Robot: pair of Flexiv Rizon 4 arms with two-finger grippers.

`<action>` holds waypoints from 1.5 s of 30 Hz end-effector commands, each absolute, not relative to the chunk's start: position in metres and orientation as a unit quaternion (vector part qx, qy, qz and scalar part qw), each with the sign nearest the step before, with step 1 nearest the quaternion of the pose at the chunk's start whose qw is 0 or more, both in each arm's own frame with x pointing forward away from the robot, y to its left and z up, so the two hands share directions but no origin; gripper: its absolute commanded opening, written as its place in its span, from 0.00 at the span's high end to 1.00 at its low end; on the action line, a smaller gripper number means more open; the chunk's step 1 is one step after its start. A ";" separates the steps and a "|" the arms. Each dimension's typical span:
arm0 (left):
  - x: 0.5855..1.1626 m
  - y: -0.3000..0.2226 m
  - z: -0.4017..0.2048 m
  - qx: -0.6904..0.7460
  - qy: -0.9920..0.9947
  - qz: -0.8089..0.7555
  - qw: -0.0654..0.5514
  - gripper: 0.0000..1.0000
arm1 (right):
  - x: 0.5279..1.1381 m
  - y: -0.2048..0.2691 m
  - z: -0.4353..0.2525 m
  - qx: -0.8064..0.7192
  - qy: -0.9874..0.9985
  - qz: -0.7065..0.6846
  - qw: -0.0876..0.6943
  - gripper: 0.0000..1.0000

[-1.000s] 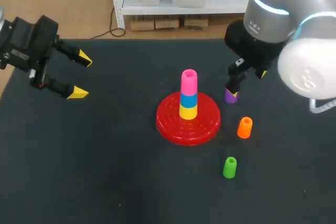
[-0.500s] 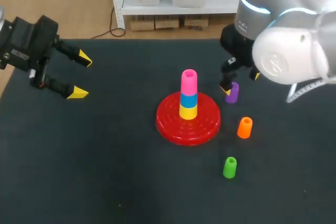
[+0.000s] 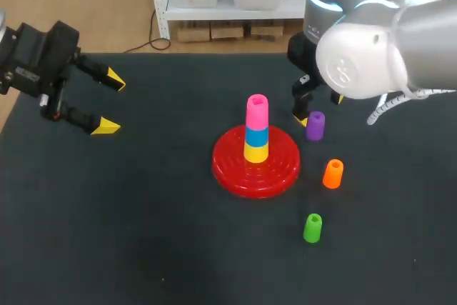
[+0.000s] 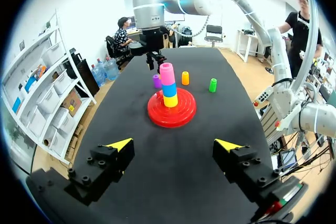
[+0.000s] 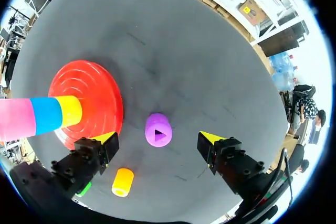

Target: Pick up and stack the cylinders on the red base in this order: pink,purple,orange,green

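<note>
Head view: the red base sits at mid-frame on the dark table. It carries a stack of a yellow cylinder, a blue cylinder and the pink cylinder on top. The purple cylinder stands upright just right of the base, apart from it. The orange cylinder stands lower right, and the green cylinder lower still. The right gripper hangs over the purple cylinder, fingers spread wide either side, gripping nothing. At the frame's upper left, well apart from the stack, the left gripper is likewise spread and empty.
</note>
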State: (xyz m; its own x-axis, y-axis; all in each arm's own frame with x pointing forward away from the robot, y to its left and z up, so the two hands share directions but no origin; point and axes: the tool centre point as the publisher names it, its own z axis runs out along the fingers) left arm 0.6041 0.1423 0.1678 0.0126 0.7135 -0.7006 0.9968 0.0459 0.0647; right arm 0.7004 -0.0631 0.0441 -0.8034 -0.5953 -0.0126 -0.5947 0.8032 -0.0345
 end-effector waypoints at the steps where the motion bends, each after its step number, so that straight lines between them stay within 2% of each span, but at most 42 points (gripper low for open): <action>1: 0.603 0.143 0.167 0.648 0.659 -0.240 0.297 0.00 | 0.700 -0.063 0.045 -0.313 0.949 -0.014 0.011 0.00; 35: 0.603 0.143 0.167 0.648 0.659 -0.240 0.297 0.00 | 0.710 -0.063 0.035 -0.289 0.957 -0.022 -0.008 0.00; 36: 0.603 0.143 0.167 0.648 0.659 -0.240 0.297 0.00 | 0.709 -0.062 0.035 -0.290 0.957 -0.020 -0.008 0.04; 37: 0.603 0.143 0.167 0.648 0.659 -0.240 0.297 0.00 | 0.707 -0.062 0.036 -0.292 0.956 -0.016 -0.008 0.13; 38: 0.603 0.143 0.167 0.648 0.659 -0.240 0.297 0.00 | 0.706 -0.061 0.036 -0.293 0.956 -0.016 -0.008 0.15; 42: 0.603 0.143 0.167 0.648 0.659 -0.240 0.297 0.00 | 0.701 -0.062 0.029 -0.295 0.955 -0.014 -0.013 0.14; 45: 0.603 0.143 0.167 0.648 0.659 -0.240 0.297 0.00 | 0.701 -0.064 0.027 -0.292 0.956 -0.014 -0.014 0.24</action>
